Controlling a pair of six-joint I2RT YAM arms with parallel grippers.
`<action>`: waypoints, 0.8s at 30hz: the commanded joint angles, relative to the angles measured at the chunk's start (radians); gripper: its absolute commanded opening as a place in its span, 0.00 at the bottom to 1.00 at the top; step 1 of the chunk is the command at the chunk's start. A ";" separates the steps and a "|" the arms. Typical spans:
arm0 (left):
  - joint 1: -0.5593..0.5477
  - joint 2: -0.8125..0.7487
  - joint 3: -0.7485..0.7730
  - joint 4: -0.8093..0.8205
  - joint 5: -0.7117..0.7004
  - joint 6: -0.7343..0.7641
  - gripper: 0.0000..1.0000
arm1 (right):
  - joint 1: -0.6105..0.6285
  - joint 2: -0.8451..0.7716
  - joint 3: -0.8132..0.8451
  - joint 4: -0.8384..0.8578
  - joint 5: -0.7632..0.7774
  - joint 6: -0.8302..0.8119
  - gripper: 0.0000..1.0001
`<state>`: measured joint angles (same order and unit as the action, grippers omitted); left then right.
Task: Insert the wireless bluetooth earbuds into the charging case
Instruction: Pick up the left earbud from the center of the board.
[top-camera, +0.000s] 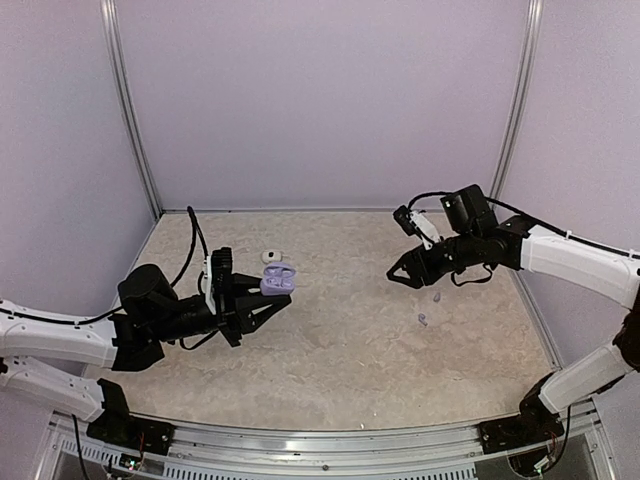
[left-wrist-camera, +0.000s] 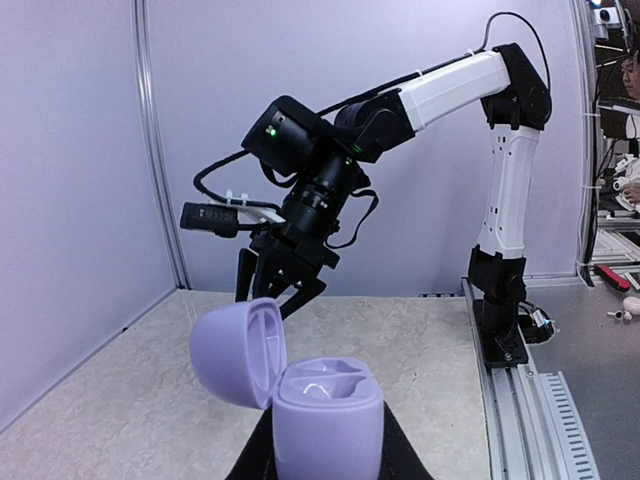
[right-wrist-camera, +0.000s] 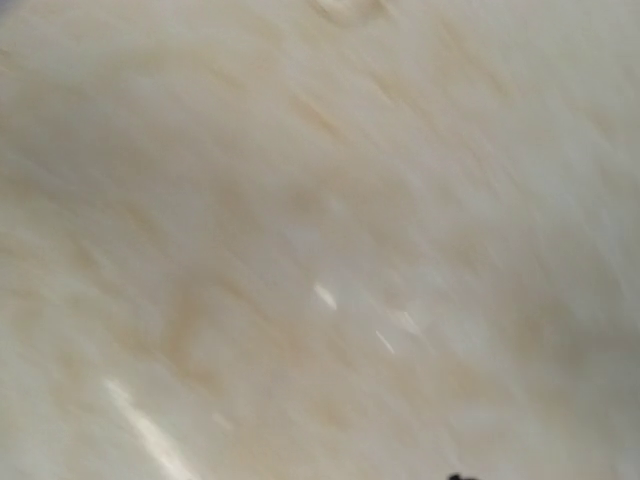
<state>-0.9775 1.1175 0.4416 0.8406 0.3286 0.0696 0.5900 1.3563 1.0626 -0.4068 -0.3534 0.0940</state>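
- Step in hand, I judge: fetching an earbud. The charging case (top-camera: 278, 281) is already held up with its lid open, left of centre in the top view.
- The left gripper (top-camera: 268, 298) is clamped on the case's base. The right gripper (top-camera: 400, 272), right of centre, has its fingers parted with nothing visible between them.
- Two earbuds lie on the table (top-camera: 340, 380), just below and right of that gripper (whose own wrist view is only blur).
- The next move likely calls for a descent and a fine pinch on one tiny stemmed piece.
- Case: smooth lilac plastic, pebble-rounded, with two moulded wells. Table: pale, marbled, faintly glossy.
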 joint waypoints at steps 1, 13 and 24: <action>0.013 0.016 -0.001 0.028 0.013 -0.003 0.06 | -0.035 0.084 0.028 -0.185 0.101 -0.024 0.54; 0.025 0.047 0.027 0.014 0.029 0.003 0.06 | -0.104 0.265 0.033 -0.286 0.198 -0.069 0.49; 0.028 0.051 0.022 0.012 0.028 0.010 0.06 | -0.111 0.342 0.030 -0.302 0.261 -0.063 0.48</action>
<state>-0.9550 1.1690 0.4446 0.8421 0.3443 0.0715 0.4911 1.6680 1.0710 -0.6891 -0.1318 0.0368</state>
